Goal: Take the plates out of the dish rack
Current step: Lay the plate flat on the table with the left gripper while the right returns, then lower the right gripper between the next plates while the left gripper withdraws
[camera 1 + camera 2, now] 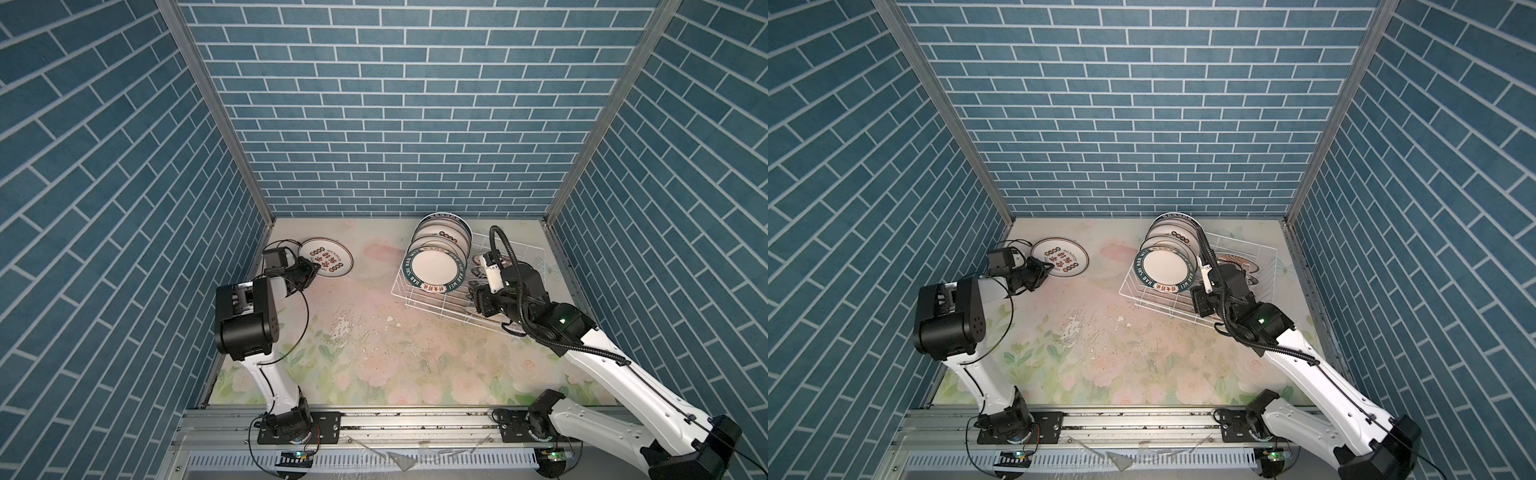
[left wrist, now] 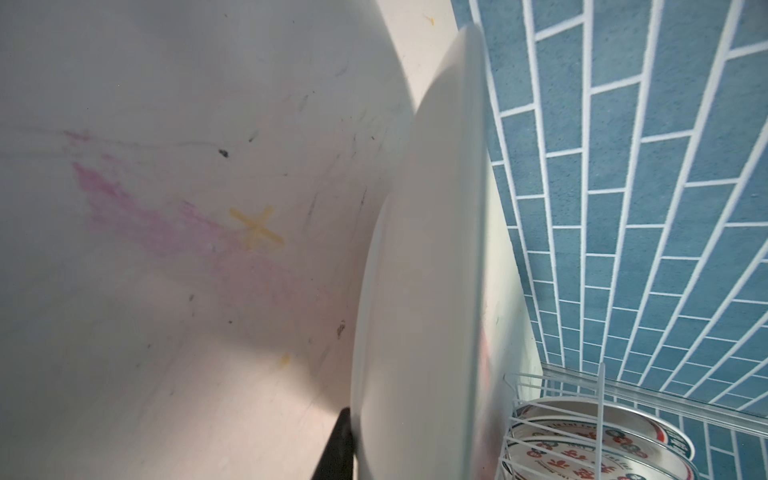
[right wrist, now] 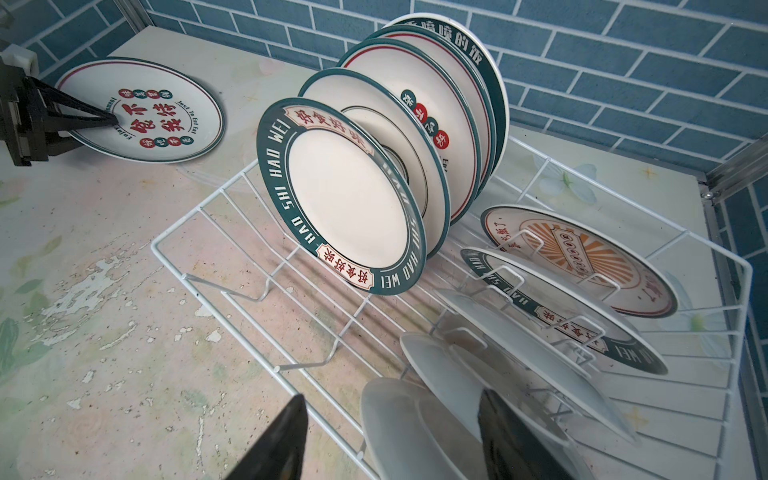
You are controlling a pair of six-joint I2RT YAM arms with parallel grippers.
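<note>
One plate [image 1: 326,257] lies out of the rack [image 3: 208,202], face up near the far left corner of the desk [image 1: 374,353]. The rest stand or lean in the rack, which sits toward the far right corner, close to the right edge. Left jaws: nearly together about that plate's near rim, as the right wrist view shows; whether they pinch it or only flank it, cannot tell. Right jaws: wide apart, straddling the top rim of a white plate [image 3: 399,428] that leans at the near end of the rack, its back toward the wrist camera; no contact evident, nothing held. Judged step: a set-down finishing on the left, the next pick lining up on the right. Next move calls for the right jaws to sink a little, close on that rim, then lift straight up until the plate clears the wire prongs before any sideways travel. Left side needs a full release and a retreat along the desk without dragging the plate. Room: middle and near half of the desk bare, ample for more plates. Tight spots: left arm [image 1: 245,311] close to the left wall; a second white plate [image 3: 498,374] just behind the target; an upright green-rimmed plate [image 3: 345,195] heading the row along the rack's far left side.
</note>
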